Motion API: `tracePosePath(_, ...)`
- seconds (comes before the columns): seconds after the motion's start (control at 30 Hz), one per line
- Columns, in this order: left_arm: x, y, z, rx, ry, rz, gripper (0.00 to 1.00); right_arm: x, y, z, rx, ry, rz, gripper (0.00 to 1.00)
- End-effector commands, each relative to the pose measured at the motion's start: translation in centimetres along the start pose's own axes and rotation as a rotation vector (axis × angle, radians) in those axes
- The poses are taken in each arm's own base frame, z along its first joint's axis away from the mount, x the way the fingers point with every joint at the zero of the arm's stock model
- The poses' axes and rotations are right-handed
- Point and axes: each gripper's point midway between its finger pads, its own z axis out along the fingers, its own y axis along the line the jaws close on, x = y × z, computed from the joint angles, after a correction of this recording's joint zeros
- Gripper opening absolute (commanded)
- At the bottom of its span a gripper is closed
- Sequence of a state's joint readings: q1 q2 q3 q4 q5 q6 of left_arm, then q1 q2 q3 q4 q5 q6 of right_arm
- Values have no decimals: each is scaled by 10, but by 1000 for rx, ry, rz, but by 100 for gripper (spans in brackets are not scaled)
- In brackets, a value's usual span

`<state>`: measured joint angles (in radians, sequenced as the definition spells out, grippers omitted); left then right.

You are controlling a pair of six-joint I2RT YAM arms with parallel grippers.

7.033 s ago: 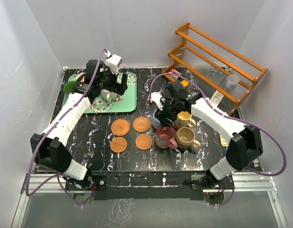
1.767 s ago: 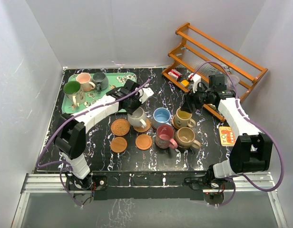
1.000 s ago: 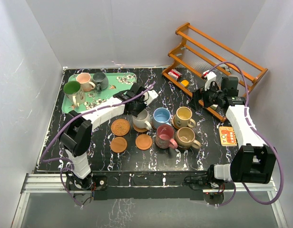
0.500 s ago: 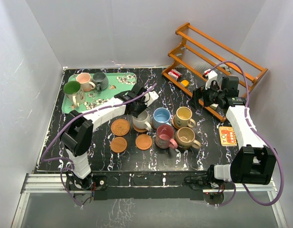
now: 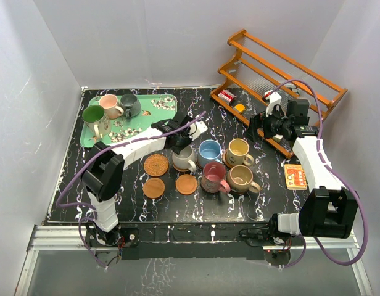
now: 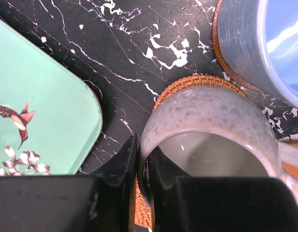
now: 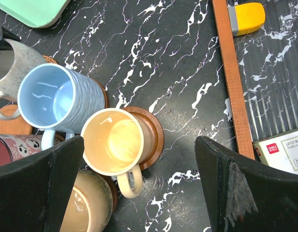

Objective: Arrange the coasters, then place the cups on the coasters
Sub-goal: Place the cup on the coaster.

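My left gripper point(image 5: 181, 142) point(image 6: 143, 166) is shut on the rim of the cream-white cup point(image 5: 184, 160) point(image 6: 212, 116), one finger inside and one outside. The cup stands over a woven coaster point(image 6: 187, 83). Beside it, the light blue point(image 5: 209, 151), yellow-cream point(image 7: 115, 140), tan point(image 5: 241, 177) and maroon point(image 5: 213, 176) cups sit on coasters. Three coasters point(image 5: 156, 164) point(image 5: 153, 187) point(image 5: 186, 184) lie bare. The green point(image 5: 93, 115), pink point(image 5: 108, 105) and grey-teal point(image 5: 129, 105) cups stand on the tray point(image 5: 159, 102). My right gripper point(image 5: 259, 128) point(image 7: 139, 159) hangs open above the yellow-cream cup, holding nothing.
A wooden rack point(image 5: 282, 68) stands at the back right, its lower rail point(image 7: 231, 72) close to my right gripper. An orange card point(image 5: 294, 176) lies near the right edge. The green tray's corner point(image 6: 37, 111) is just left of the held cup.
The left gripper brought the cream-white cup from the tray to the woven coaster and shifted it slightly nearer over the last second. The right arm drew back toward the rack and now holds still.
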<state>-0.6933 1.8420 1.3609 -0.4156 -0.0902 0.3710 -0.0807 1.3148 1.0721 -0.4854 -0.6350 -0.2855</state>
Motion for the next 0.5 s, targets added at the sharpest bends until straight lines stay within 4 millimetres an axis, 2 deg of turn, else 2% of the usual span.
tracePosePath(0.0, -15, 5, -6, -21, -39, 5, 0, -16, -3, -2, 2, -52, -31, 98)
tracePosePath(0.37, -11, 3, -7, -21, -25, 12, 0, -14, -2, 0, -5, -46, -28, 98)
tracePosePath(0.47, -12, 4, -9, -23, -25, 13, 7, -14, -3, 0, -4, -45, -28, 98)
